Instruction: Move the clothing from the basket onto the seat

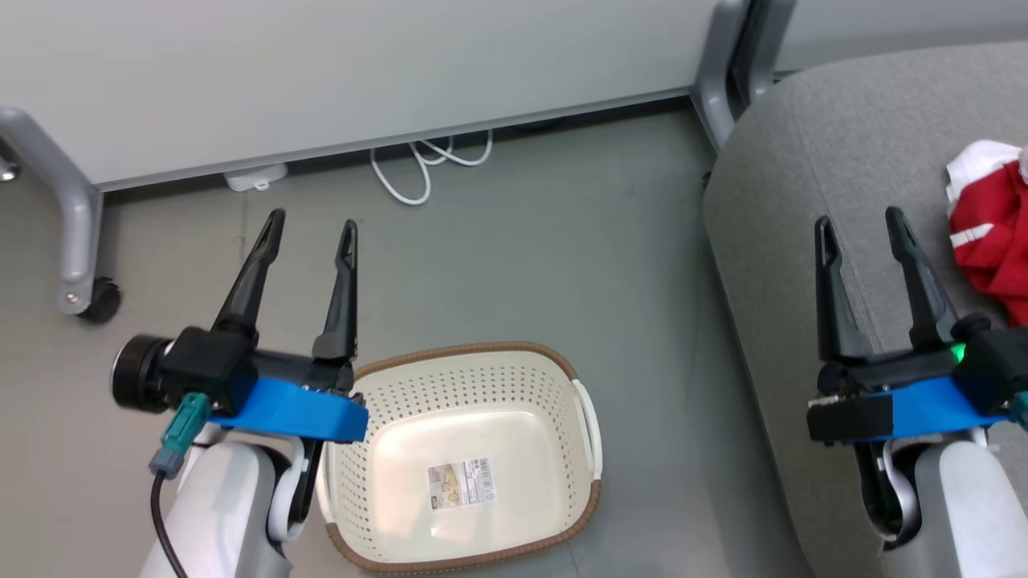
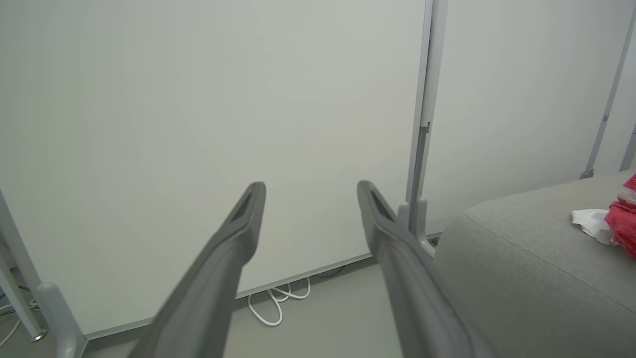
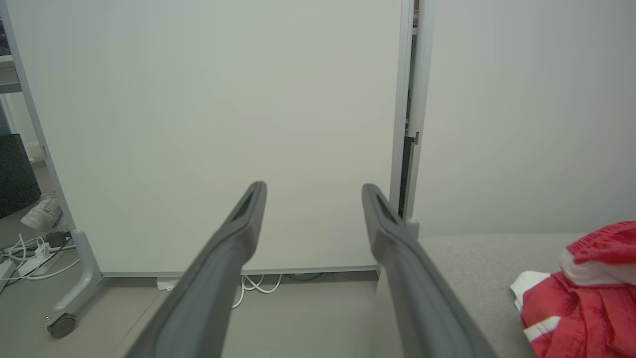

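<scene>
1. A white cable [image 1: 418, 172] lies beneath a pale partition [image 1: 321, 72], beyond the basket [image 1: 474, 353].
2. The clothing [image 1: 992, 233], crumpled red with white stripes, lies on the seat [image 1: 803, 160].
3. The left gripper [image 1: 313, 218] and right gripper [image 1: 858, 215] hold nothing, fingers spread wide.

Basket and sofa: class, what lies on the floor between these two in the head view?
Nothing: the head view shows a bare strip of grey floor between the basket and the sofa.

You've got 1 basket [image 1: 466, 351], 1 seat [image 1: 843, 160], 1 heap of red clothing [image 1: 996, 233] (pcs not countable), 2 grippers, i.e. left gripper [image 1: 313, 221] and right gripper [image 1: 857, 217], plus 1 white cable [image 1: 418, 172].
</scene>
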